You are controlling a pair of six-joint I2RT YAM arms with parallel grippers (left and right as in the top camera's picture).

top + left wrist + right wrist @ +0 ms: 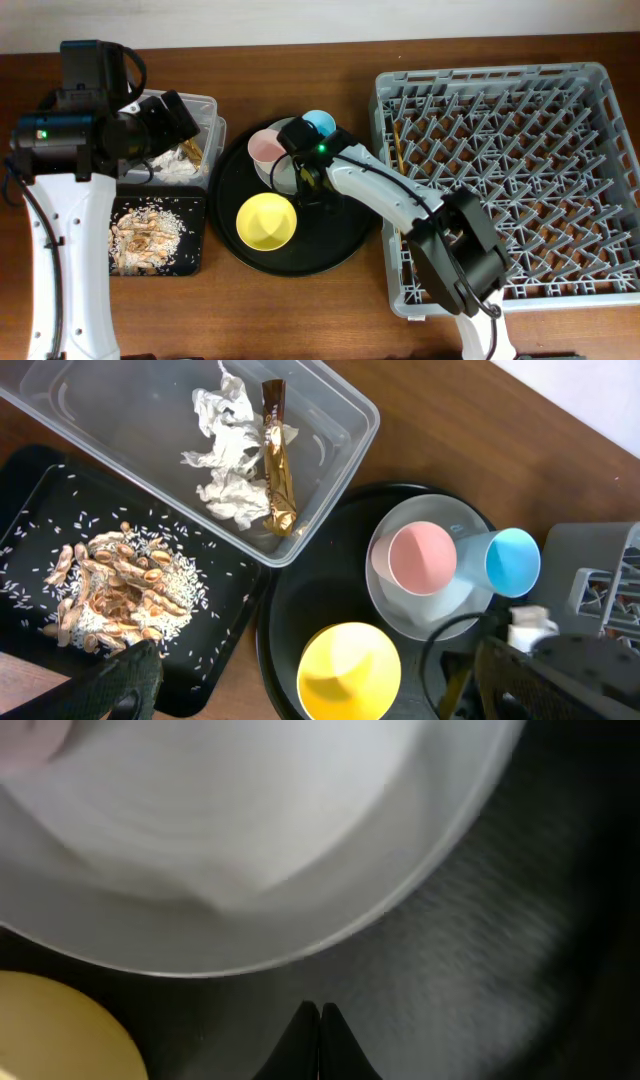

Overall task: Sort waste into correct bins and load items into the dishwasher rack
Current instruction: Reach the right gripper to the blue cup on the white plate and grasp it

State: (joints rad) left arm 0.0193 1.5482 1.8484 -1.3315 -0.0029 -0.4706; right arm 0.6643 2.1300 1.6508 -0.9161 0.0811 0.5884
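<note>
My left gripper (pixel 322 682) hangs wide open and empty, high above the clear bin. Below it the clear bin (pixel 330 405) holds crumpled white paper (pixel 225 455) and a gold-brown wrapper (pixel 277 465). The shallow black bin (pixel 225 615) holds food scraps (pixel 120 588) with rice. On the round tray a pale plate (pixel 283 178) carries a pink cup (pixel 265 148) and a blue cup (pixel 320 123), with a yellow bowl (pixel 266 221) beside it. My right gripper (pixel 320 1012) is shut on nothing, low over the tray just off the plate's rim (pixel 300 955). Chopsticks (pixel 397 146) lie in the dishwasher rack (pixel 520 80).
The large round black tray (pixel 335 250) sits between the bins and the rack. My right arm (pixel 400 205) crosses the rack's front left corner and the tray's right side. My left arm (pixel 65 200) stands along the table's left edge.
</note>
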